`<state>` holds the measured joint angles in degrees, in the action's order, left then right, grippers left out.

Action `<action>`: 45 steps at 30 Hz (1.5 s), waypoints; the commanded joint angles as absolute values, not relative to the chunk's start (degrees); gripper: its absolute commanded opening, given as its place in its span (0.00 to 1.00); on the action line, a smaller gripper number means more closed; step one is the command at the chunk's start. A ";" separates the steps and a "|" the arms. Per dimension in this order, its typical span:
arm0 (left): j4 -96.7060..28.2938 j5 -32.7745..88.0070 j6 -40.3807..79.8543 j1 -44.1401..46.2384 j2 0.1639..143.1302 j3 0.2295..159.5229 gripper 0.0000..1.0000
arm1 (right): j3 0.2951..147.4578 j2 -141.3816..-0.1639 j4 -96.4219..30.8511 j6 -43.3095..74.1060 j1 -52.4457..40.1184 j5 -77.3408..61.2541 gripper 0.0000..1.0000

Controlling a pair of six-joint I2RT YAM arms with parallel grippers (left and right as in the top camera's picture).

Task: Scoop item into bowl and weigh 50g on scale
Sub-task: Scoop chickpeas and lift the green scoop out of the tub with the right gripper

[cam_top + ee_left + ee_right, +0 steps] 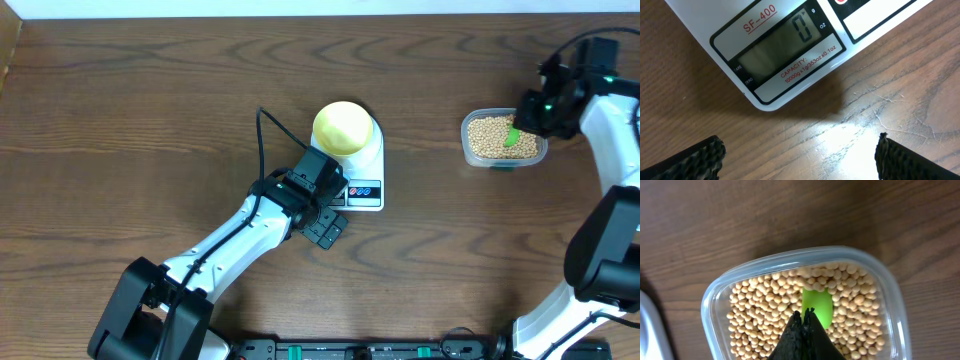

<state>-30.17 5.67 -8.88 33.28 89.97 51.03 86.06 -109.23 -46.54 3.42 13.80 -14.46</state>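
Note:
A pale yellow bowl (343, 126) sits on the white scale (368, 160); its display (785, 42) reads 0 in the left wrist view. My left gripper (322, 228) is open and empty, low over the table just in front of the scale (801, 160). Tan beans (490, 137) fill a clear plastic tub (471, 150) at the right. My right gripper (530, 112) is shut just above a green scoop (818, 305), whose tip is dug into the beans (762, 307) in the right wrist view (805, 314).
A dark green piece sticks out from under the tub's front edge. A black cable (268, 130) arcs from the left arm beside the scale. The table's far edge (320, 15) runs along the top.

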 commanded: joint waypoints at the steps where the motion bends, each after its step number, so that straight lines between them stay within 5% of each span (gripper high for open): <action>1: -30.33 5.56 -9.37 33.30 90.35 50.83 0.98 | 84.95 -109.01 -45.89 2.44 15.64 -21.93 0.01; 45: -30.33 5.56 -9.37 33.30 90.35 50.83 0.98 | 77.87 -109.06 -36.18 5.17 30.87 -51.88 0.01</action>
<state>-30.17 5.67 -8.88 33.28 89.97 51.03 78.15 -109.23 -36.14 4.10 29.45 -48.86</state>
